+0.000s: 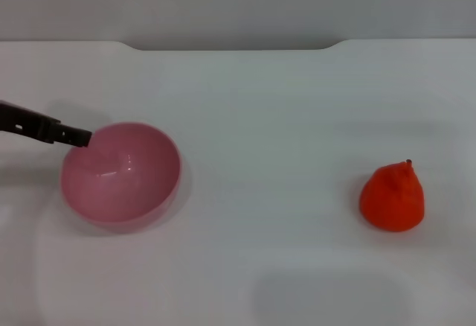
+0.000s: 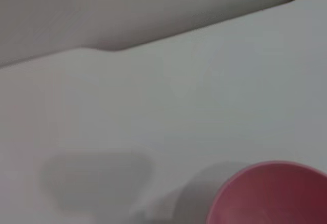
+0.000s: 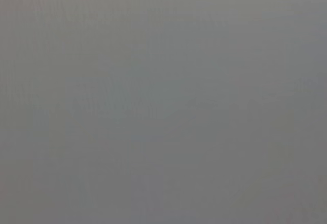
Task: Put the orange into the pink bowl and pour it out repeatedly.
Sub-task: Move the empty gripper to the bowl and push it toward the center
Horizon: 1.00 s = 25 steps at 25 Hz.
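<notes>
Reaching in from the tabletop's left edge, the left gripper [image 1: 82,138] is at the rim of the pink bowl [image 1: 121,175] — whether it's clamped, I cannot tell. The orange [image 1: 393,196] sits well apart near the right edge — upright on the white tabletop [image 1: 253,132].

A plain white, smooth, matte surface [image 1: 245,117] fills nearly all of the head view. Its far edge has a shallow, wide notch [image 1: 230,45] with rounded corners, cut in at the middle. Beyond that edge stands a flat pale grey wall [image 1: 238,2]. Relative to the hand, the notch lies farther out and toward the right. The right wrist view shows only even grey.
</notes>
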### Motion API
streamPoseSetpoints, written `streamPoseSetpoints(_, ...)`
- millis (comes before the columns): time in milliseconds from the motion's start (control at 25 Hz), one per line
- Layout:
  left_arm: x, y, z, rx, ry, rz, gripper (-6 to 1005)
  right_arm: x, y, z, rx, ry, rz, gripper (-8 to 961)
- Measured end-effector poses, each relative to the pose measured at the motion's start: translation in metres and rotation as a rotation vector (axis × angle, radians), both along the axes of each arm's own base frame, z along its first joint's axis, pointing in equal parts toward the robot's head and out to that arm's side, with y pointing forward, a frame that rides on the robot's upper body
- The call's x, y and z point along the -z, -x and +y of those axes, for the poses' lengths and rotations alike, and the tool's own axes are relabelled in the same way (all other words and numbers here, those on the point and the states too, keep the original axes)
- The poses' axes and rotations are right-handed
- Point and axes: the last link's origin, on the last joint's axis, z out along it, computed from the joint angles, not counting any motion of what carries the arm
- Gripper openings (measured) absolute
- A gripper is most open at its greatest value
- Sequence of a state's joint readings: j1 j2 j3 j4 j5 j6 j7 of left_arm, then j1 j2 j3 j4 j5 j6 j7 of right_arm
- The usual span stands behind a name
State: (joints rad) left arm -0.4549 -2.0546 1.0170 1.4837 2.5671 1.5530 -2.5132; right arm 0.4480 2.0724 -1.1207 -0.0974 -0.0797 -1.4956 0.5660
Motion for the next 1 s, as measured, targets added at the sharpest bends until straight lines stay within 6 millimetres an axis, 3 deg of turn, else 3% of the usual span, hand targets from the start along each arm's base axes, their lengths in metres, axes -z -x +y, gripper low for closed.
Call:
streamPoseSetpoints(240, 0.022, 0.019, 0.006, -0.053, 0.009, -0.02, 743, 0.001, 0.001, 0.001, -0.007, 0.008, -0.004, 753)
streamPoseSetpoints(1000, 0.042, 0.035, 0.012, -0.108, 0.023, -0.04, 735, 0.0, 0.001, 0.0, -0.011, 0.004, -0.008, 754)
